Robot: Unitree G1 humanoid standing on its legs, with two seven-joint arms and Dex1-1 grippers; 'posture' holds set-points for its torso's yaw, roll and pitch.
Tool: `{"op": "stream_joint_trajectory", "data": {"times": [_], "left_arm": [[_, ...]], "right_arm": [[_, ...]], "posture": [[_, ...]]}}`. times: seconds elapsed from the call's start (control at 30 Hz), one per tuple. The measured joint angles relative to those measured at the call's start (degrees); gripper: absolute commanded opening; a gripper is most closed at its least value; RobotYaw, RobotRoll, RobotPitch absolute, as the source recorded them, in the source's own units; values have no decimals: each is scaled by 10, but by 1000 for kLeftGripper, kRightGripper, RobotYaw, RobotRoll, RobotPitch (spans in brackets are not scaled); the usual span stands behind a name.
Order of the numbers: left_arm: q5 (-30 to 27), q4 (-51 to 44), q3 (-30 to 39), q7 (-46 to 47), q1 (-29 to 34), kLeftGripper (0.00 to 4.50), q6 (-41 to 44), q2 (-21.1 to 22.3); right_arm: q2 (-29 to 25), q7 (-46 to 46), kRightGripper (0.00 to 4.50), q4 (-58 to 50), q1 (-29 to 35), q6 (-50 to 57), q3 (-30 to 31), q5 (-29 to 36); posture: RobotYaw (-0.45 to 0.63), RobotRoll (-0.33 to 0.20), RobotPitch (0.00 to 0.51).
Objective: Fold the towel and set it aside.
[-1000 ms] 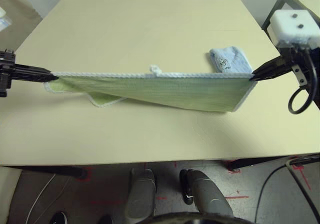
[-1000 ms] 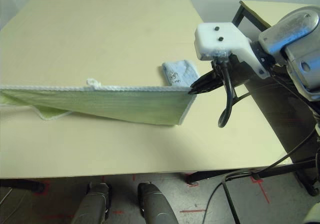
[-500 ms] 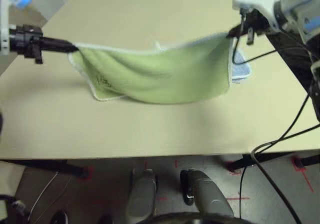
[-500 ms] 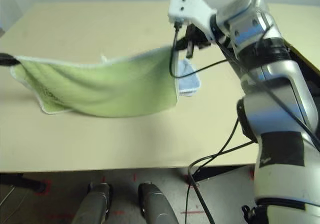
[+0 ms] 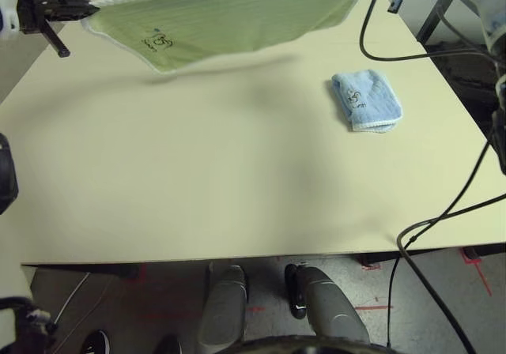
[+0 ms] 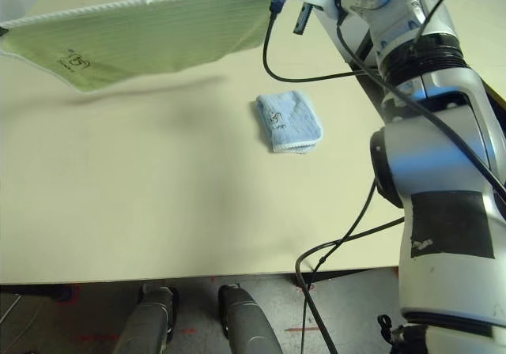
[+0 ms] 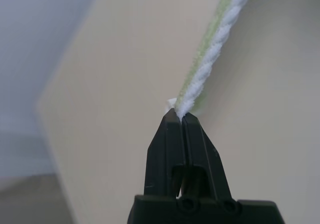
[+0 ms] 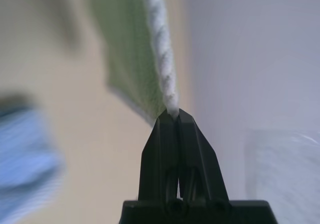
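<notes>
Left eye view: nearest the robot, the table (image 5: 198, 196) lies bare; further out, a small blue towel (image 5: 366, 99) is seen folded on it, toward the right arm's side. Beyond that, the towel (image 5: 229, 18) is held clear above the far part of the table, its shadow cast below. The left gripper (image 7: 180, 115) is closed on one top corner, the right gripper (image 8: 171, 115) closed on the other. The white-edged upper hem is stretched between them, so the long axis runs side to side, with the cloth hanging below and the doodle toward the left. No fold is judged made yet; folding and setting aside remain.
</notes>
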Motion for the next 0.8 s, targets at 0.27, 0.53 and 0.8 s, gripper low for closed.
{"op": "stream_joint_trajectory", "data": {"times": [0.27,0.53,0.8], "left_arm": [[-136,-127,20,-170,326,0,-35,38],[-350,-406,4,-173,622,0,23,164],[-438,-496,39,-175,749,0,86,243]], "right_arm": [[-144,217,48,-498,401,184,-42,138],[-212,263,48,-648,495,296,-89,169],[-255,319,48,-726,548,372,-105,206]], "posture": [[63,0,186],[69,0,184],[74,0,182]]}}
